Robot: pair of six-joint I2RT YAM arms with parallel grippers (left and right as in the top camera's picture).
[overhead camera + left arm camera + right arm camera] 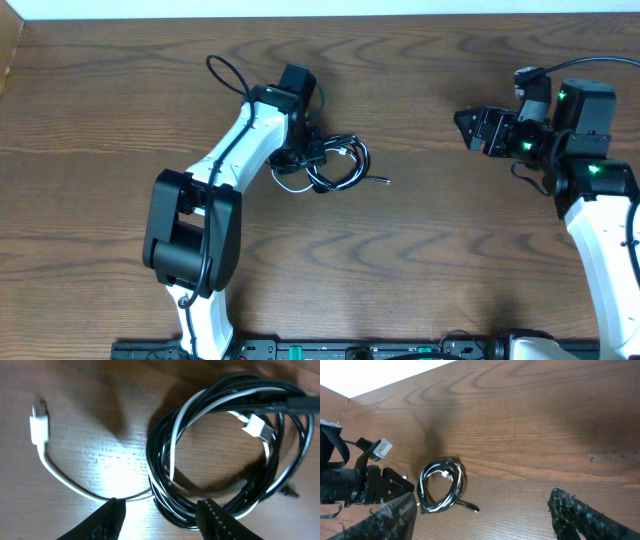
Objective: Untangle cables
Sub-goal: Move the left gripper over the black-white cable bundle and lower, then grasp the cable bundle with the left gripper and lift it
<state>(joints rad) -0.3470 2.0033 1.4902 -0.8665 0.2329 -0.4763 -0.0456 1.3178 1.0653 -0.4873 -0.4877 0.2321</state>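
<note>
The black and white cables [338, 166] lie wound together in one small coil on the wooden table. In the left wrist view the coil [225, 445] fills the right side. The white cable's loose tail, ending in a plug [39, 425], trails to the left. My left gripper [162, 515] is open right at the coil, with the coil's lower-left strands between its fingers; it also shows in the overhead view [314, 155]. My right gripper [463, 122] is open and empty, far to the right of the coil. In the right wrist view the coil [442, 485] lies ahead of its fingers [484, 497].
The wooden table [430, 240] stretches around the coil. A black plug end [382, 181] sticks out of the coil to the right. The left arm's body [200, 220] stands at front left and the right arm's body [600, 230] at the right edge.
</note>
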